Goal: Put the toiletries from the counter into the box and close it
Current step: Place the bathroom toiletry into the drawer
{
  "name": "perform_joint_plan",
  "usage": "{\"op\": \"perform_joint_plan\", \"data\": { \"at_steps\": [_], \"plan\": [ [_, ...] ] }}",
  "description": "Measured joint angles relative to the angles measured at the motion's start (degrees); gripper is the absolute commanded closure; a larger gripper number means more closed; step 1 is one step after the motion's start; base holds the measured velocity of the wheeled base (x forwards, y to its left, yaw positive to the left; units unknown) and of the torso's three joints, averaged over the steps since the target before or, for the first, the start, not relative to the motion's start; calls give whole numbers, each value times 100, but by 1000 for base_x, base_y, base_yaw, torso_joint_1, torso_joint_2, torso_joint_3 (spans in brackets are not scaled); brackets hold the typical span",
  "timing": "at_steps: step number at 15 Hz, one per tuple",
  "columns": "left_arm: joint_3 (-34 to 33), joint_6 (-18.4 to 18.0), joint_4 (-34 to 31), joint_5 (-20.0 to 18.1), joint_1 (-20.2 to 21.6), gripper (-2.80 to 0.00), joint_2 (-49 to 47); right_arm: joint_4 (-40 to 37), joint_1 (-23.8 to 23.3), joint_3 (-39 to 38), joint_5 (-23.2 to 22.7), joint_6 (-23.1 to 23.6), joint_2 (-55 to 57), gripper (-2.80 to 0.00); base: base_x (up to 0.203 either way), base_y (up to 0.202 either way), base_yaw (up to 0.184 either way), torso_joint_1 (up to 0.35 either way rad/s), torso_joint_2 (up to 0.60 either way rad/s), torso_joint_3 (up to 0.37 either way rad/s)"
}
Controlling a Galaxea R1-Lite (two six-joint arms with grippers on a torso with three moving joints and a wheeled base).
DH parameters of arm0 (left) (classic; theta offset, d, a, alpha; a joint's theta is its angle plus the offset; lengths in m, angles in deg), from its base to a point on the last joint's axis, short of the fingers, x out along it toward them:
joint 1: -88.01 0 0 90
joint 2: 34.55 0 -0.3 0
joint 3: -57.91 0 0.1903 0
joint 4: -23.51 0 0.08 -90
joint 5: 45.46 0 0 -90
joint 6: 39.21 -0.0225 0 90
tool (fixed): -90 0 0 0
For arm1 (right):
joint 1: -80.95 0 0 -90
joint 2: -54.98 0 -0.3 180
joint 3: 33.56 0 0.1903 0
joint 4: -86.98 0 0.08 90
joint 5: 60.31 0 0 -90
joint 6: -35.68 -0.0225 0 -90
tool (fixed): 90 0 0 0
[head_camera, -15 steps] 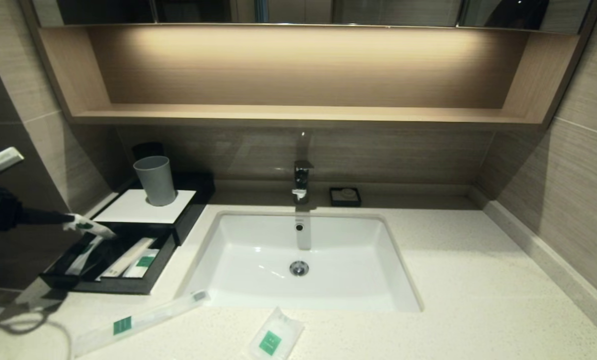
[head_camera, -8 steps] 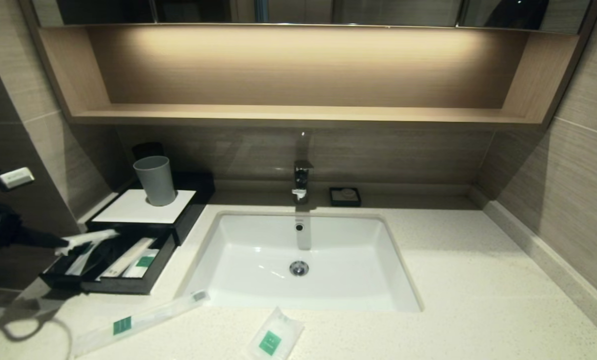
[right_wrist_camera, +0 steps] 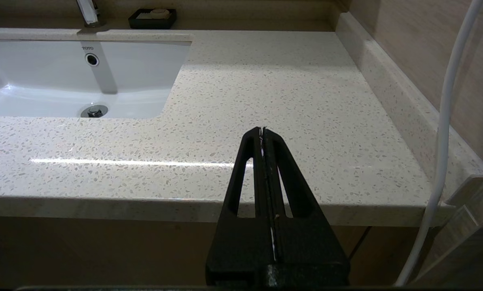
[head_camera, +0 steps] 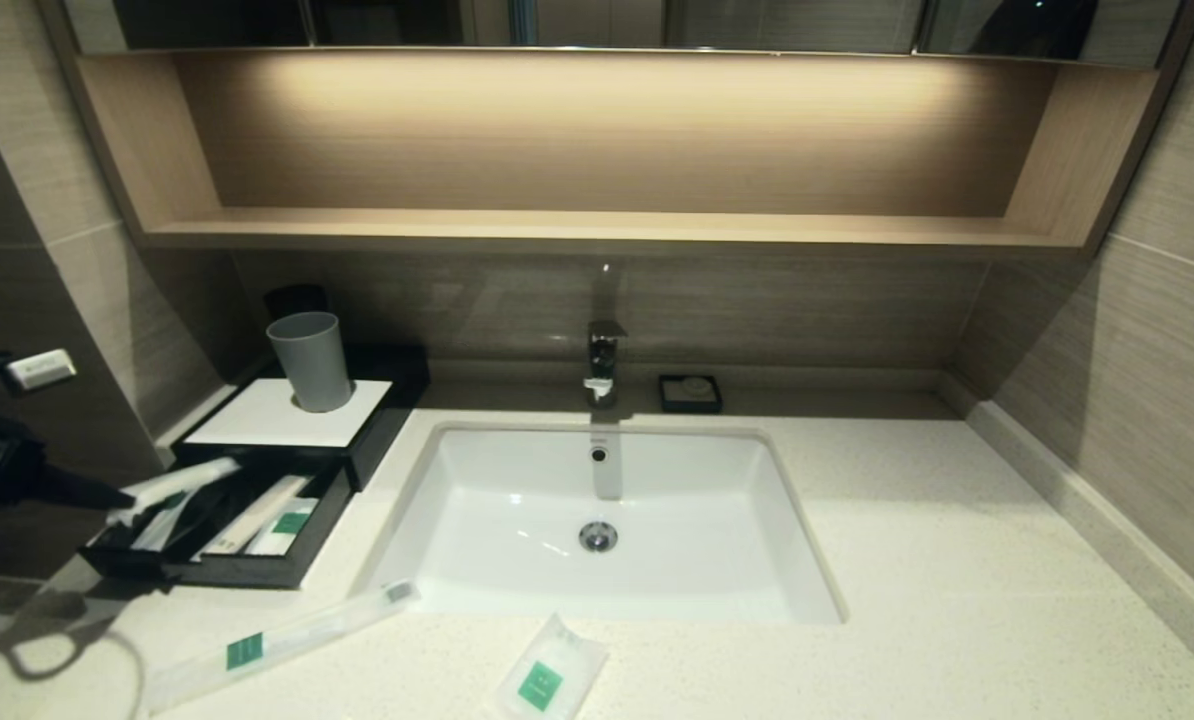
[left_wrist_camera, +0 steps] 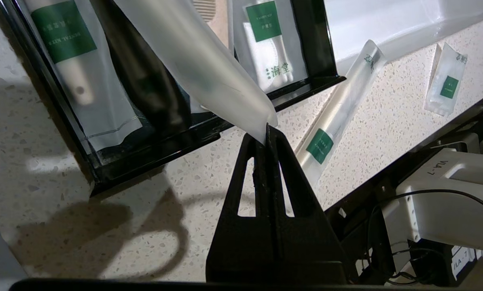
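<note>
My left gripper [left_wrist_camera: 267, 130] pinches one end of a packet [left_wrist_camera: 201, 64], hanging over the open box [head_camera: 227, 568] at nine o'clock. It is light, limp, slippery; I judge an end grip safest.

The long clear-plastic toothbrush packet [left_wrist_camera: 193, 56] runs off the frame edge in the left wrist view, covering part of the open black rectangular drawer [left_wrist_camera: 152, 161]; print on the small white sachet [head_camera: 549, 672] is too small to read
</note>
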Motion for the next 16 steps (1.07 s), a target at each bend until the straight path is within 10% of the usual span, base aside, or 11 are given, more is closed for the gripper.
{"op": "perform_joint_plan", "data": {
  "at_steps": [16],
  "plan": [
    [18,997,428,717,-127,0,-263,0,0,0,0,4,0,0,0,0,0,0,0,0]
  ]
}}
